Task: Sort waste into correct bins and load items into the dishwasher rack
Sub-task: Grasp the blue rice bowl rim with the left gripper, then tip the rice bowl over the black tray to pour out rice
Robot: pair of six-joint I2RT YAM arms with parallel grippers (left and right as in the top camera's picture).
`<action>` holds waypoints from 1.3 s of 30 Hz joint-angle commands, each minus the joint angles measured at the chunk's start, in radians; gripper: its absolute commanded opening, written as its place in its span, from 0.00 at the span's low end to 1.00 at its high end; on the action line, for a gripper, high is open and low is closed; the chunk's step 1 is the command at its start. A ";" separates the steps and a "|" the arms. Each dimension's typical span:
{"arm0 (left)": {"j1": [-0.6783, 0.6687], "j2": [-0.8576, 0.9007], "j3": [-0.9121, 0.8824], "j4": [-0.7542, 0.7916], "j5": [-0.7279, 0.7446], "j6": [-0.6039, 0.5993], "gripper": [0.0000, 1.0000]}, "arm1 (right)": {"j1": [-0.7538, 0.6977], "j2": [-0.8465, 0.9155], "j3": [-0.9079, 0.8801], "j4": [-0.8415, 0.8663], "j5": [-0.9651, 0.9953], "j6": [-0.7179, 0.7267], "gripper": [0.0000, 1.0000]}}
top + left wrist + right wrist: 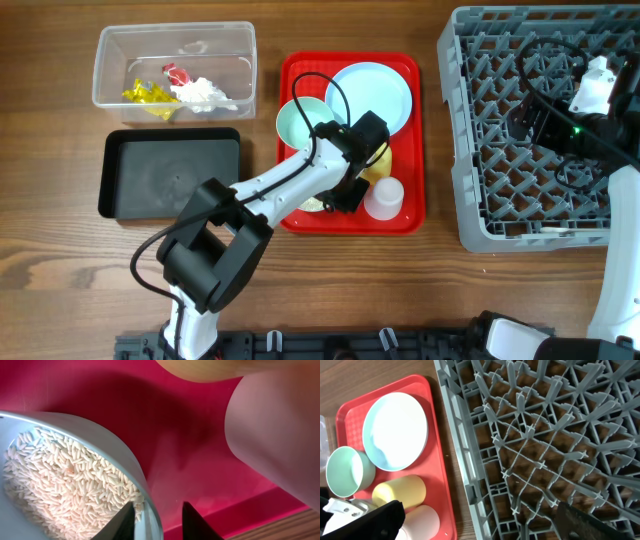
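The left gripper (160,522) is standing narrowly open astride the rim of a small bowl (90,424) on the red tray (165,415). One finger is inside, at the edge of the rice grains (60,475), and the other is outside, apart from the wall. The bowl is sitting just beside the pink cup (270,435). With so thin a hold, the bowl may be tilting when lifted and spilling grains on the tray. The arm may also be knocking the cup. The right gripper (540,118) is hanging over the dishwasher rack (500,200); it is wide open.
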 commanded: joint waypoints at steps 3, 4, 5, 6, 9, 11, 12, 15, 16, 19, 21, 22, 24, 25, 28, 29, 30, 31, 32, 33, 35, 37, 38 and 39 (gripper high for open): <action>0.006 -0.004 -0.024 0.025 -0.009 0.015 0.04 | 0.000 0.008 0.004 -0.002 -0.009 0.026 1.00; 0.006 -0.004 -0.024 0.012 -0.039 0.015 0.04 | 0.000 0.008 0.004 -0.001 -0.008 0.026 1.00; 0.006 -0.005 -0.024 0.001 -0.046 0.016 0.04 | -0.001 0.008 0.004 -0.002 -0.008 0.026 1.00; 0.006 -0.005 -0.024 -0.009 -0.046 0.015 0.04 | -0.001 0.008 0.004 -0.002 -0.008 0.026 1.00; 0.009 -0.019 -0.021 -0.043 -0.069 0.004 0.04 | 0.000 0.008 0.004 -0.001 -0.008 0.019 1.00; 0.019 -0.057 0.014 -0.080 -0.072 0.003 0.04 | 0.000 0.008 0.004 -0.001 -0.008 0.019 1.00; 0.027 -0.081 0.043 -0.100 -0.072 -0.006 0.04 | 0.000 0.008 0.004 -0.002 -0.009 0.020 1.00; 0.078 -0.182 0.117 -0.140 -0.064 -0.112 0.04 | -0.001 0.008 0.004 -0.013 -0.008 0.026 1.00; 0.100 -0.224 0.122 -0.141 -0.050 -0.138 0.04 | 0.000 0.008 0.004 -0.013 -0.008 0.026 1.00; 0.243 -0.375 0.122 -0.193 0.005 -0.173 0.04 | -0.001 0.008 0.004 -0.010 -0.008 0.025 1.00; 0.339 -0.410 0.122 -0.228 0.030 -0.172 0.04 | 0.000 0.008 0.004 -0.012 -0.008 0.026 1.00; 0.395 -0.414 0.122 -0.246 0.056 -0.168 0.04 | -0.001 0.008 0.004 -0.012 -0.008 0.026 1.00; 0.493 -0.414 0.103 -0.252 0.159 -0.104 0.04 | -0.001 0.008 0.004 -0.011 -0.008 0.022 1.00; 0.548 -0.414 0.083 -0.246 0.233 -0.053 0.04 | 0.000 0.008 0.004 -0.010 -0.008 0.006 1.00; 0.681 -0.413 -0.010 -0.198 0.433 0.083 0.04 | 0.000 0.008 0.004 -0.008 -0.008 0.000 1.00; 0.712 -0.413 -0.032 -0.189 0.474 0.118 0.04 | 0.000 0.008 0.004 -0.008 -0.008 0.000 1.00; 0.752 -0.413 -0.065 -0.170 0.523 0.155 0.04 | -0.001 0.008 0.004 -0.008 -0.008 0.001 1.00; 0.789 -0.413 -0.099 -0.151 0.572 0.193 0.04 | -0.001 0.008 0.004 -0.008 -0.008 0.000 1.00; 0.822 -0.410 -0.138 -0.130 0.614 0.216 0.04 | -0.001 0.008 0.004 -0.008 -0.008 0.000 1.00; 0.843 -0.409 -0.162 -0.118 0.640 0.226 0.04 | -0.001 0.008 0.004 -0.008 -0.008 0.000 1.00; 0.897 -0.403 -0.242 -0.066 0.687 0.247 0.04 | -0.001 0.010 0.004 -0.005 -0.008 0.000 1.00; 0.951 -0.403 -0.294 -0.053 0.845 0.354 0.04 | 0.000 0.010 0.004 -0.004 -0.008 0.001 1.00; 0.982 -0.403 -0.309 -0.054 0.902 0.378 0.04 | -0.001 0.010 0.004 -0.008 -0.008 0.000 1.00; 1.027 -0.403 -0.320 -0.066 0.968 0.415 0.04 | 0.000 0.010 0.004 -0.010 -0.008 0.000 1.00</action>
